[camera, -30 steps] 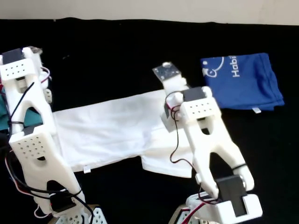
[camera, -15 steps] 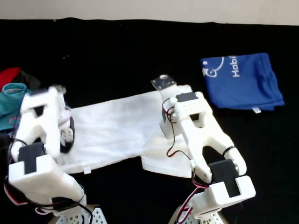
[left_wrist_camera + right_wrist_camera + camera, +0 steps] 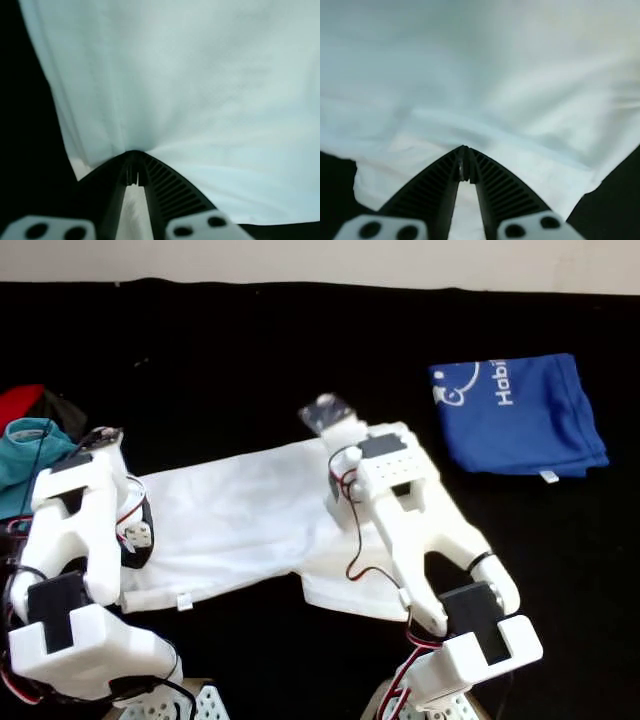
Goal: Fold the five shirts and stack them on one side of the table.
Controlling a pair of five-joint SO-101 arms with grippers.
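Observation:
A white shirt [image 3: 240,520] lies spread flat across the middle of the black table [image 3: 250,350]. My left gripper [image 3: 134,157] is at the shirt's left edge, shut, with the white cloth puckered at its tips. My right gripper [image 3: 463,151] is at the shirt's right part, near a fold line, and is also shut on the cloth. In the high view the left arm [image 3: 85,510] covers the shirt's left end and the right arm [image 3: 400,500] covers its right end. A folded blue shirt [image 3: 520,415] lies at the far right.
A teal shirt [image 3: 25,455] and a red shirt [image 3: 20,400] lie bunched at the left edge. The far part of the table is bare black cloth. The arm bases stand at the near edge.
Both arms have drawn back and come down onto the white shirt. The right arm has shifted a little left. The teal and red shirts came into sight.

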